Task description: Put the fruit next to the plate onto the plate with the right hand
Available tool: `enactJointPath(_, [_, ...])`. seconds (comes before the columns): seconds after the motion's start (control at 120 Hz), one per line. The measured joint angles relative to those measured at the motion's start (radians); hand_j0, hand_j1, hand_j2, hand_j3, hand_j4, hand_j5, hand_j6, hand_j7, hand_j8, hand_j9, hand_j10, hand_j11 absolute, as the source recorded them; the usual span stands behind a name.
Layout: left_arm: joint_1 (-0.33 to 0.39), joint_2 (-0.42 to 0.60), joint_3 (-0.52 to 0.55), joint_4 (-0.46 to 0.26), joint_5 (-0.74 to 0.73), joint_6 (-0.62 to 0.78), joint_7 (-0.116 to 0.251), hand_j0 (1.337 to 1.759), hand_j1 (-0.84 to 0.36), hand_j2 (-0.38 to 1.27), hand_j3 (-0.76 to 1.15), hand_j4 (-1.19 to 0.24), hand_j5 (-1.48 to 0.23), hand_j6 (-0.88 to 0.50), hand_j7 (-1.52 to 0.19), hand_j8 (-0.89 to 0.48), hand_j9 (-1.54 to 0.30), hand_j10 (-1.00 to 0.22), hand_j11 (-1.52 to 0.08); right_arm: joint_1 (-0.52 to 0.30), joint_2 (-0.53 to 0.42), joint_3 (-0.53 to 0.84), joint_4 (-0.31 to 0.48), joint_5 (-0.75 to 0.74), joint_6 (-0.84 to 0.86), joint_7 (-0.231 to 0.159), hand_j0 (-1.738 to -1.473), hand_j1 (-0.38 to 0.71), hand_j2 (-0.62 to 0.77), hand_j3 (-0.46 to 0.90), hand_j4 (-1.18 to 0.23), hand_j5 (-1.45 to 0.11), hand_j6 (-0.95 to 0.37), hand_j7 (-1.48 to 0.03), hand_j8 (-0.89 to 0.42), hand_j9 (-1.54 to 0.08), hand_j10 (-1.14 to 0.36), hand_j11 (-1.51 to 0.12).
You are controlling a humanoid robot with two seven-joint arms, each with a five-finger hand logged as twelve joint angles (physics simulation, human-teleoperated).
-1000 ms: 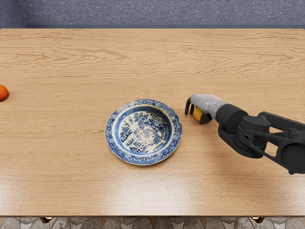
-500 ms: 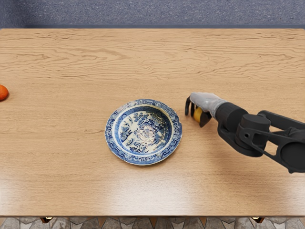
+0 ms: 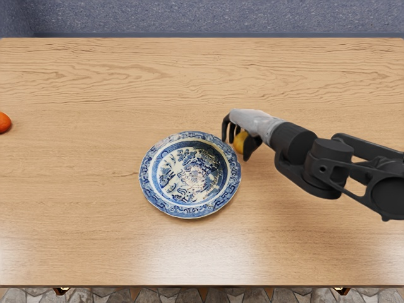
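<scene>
Yellow fruit [image 3: 240,141]: you are seeing it sitting inside the curl of the right hand, just beside the plate's upper right rim and not over the plate's well.
Right hand [image 3: 248,124]: it is reaching in from the right edge on a dark arm, pale grey knuckles up and palm facing down.
Fingers [image 3: 225,129]: they are wrapping narrowly around the fruit, with the dark tips hanging down on its left and front. Only a sliver of yellow is showing between them.
Lift: the fruit is perhaps hanging clear of the wood, but the fingers are hiding its underside from you.
Plate [image 3: 147,170]: blue and white patterned, it is lying flat near the table's middle, its well showing bare.
Table [image 3: 189,76]: light wood grain is filling most of your view.
Orange object [image 3: 4,122]: it is resting at the far left edge, partly cut off and well apart from the plate.
</scene>
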Motion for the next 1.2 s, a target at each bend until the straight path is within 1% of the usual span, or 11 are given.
enactJointPath(0.108, [0.000,0.000,0.000,0.000,0.000,0.000,0.000,1.658,0.33,0.00,0.00,-0.02,-0.02,-0.02,-0.02,-0.02,-0.02,-0.02,-0.02,0.026,0.009,0.001,0.015,0.036,0.007,0.000,-1.657,0.29,0.44,0.00,-0.68,-0.94,-0.70,-0.91,-0.47,-0.92,-0.53,-0.92])
enactJointPath(0.242, [0.000,0.000,0.000,0.000,0.000,0.000,0.000,1.658,0.33,0.00,0.00,-0.02,-0.02,-0.02,-0.02,-0.02,-0.02,-0.02,-0.02,0.043,0.060,0.001,0.022,0.055,0.023,0.000,-1.657,0.30,0.46,0.00,-0.68,-0.94,-0.70,-0.91,-0.46,-0.92,-0.52,-0.92])
enactJointPath(0.417, [0.000,0.000,0.000,0.000,0.000,0.000,0.000,1.658,0.33,0.00,0.00,-0.02,-0.02,-0.02,-0.02,-0.02,-0.02,-0.02,-0.02,0.044,0.127,-0.003,0.021,0.062,0.034,0.000,-1.657,0.31,0.45,0.00,-0.67,-0.96,-0.69,-0.91,-0.44,-0.93,-0.50,-0.91])
enactJointPath(0.5, [0.000,0.000,0.000,0.000,0.000,0.000,0.000,1.658,0.33,0.00,0.00,-0.02,-0.02,-0.02,-0.02,-0.02,-0.02,-0.02,-0.02,0.039,0.147,-0.008,0.019,0.063,0.035,0.000,-1.658,0.32,0.49,0.00,-0.67,-0.96,-0.69,-0.91,-0.44,-0.93,-0.50,-0.91])
enactJointPath(0.542, [0.000,0.000,0.000,0.000,0.000,0.000,0.000,1.658,0.33,0.00,0.00,-0.02,-0.02,-0.02,-0.02,-0.02,-0.02,-0.02,-0.02,0.034,0.155,-0.010,0.018,0.063,0.036,0.000,-1.658,0.32,0.49,0.00,-0.67,-0.96,-0.69,-0.91,-0.44,-0.93,-0.50,-0.91])
enactJointPath(0.683, [0.000,0.000,0.000,0.000,0.000,0.000,0.000,1.658,0.33,0.00,0.00,-0.02,-0.02,-0.02,-0.02,-0.02,-0.02,-0.02,-0.02,0.015,0.166,-0.014,0.016,0.058,0.034,0.000,-1.657,0.31,0.46,0.00,-0.67,-0.95,-0.69,-0.91,-0.45,-0.92,-0.51,-0.92])
enactJointPath(0.958, [0.000,0.000,0.000,0.000,0.000,0.000,0.000,1.658,0.33,0.00,0.00,-0.02,-0.02,-0.02,-0.02,-0.02,-0.02,-0.02,-0.02,-0.018,0.171,-0.018,-0.007,0.048,0.030,0.000,-1.657,0.31,0.46,0.00,-0.69,-0.93,-0.70,-0.91,-0.46,-0.91,-0.51,-0.92])
enactJointPath(1.125, [0.000,0.000,0.000,0.000,0.000,0.000,0.000,1.658,0.33,0.00,0.00,-0.02,-0.02,-0.02,-0.02,-0.02,-0.02,-0.02,-0.02,-0.024,0.172,-0.022,-0.019,0.045,0.028,0.000,-1.657,0.31,0.46,0.00,-0.69,-0.93,-0.70,-0.91,-0.46,-0.91,-0.51,-0.92])
enactJointPath(1.158, [0.000,0.000,0.000,0.000,0.000,0.000,0.000,1.658,0.33,0.00,0.00,-0.02,-0.02,-0.02,-0.02,-0.02,-0.02,-0.02,-0.02,-0.024,0.173,-0.022,-0.021,0.045,0.027,0.000,-1.657,0.30,0.45,0.00,-0.66,-0.89,-0.68,-0.88,-0.47,-0.88,-0.51,-0.89])
enactJointPath(1.175, [0.000,0.000,0.000,0.000,0.000,0.000,0.000,1.658,0.33,0.00,0.00,-0.02,-0.02,-0.02,-0.02,-0.02,-0.02,-0.02,-0.02,-0.024,0.176,-0.022,-0.023,0.045,0.027,0.000,-1.657,0.28,0.41,0.00,-0.64,-0.85,-0.65,-0.84,-0.45,-0.84,-0.49,-0.85])
enactJointPath(1.2, [0.000,0.000,0.000,0.000,0.000,0.000,0.000,1.658,0.33,0.00,0.00,-0.02,-0.02,-0.02,-0.02,-0.02,-0.02,-0.02,-0.02,-0.025,0.185,-0.022,-0.029,0.045,0.025,0.000,-1.657,0.21,0.36,0.00,-0.57,-0.76,-0.58,-0.75,-0.40,-0.75,-0.44,-0.76])
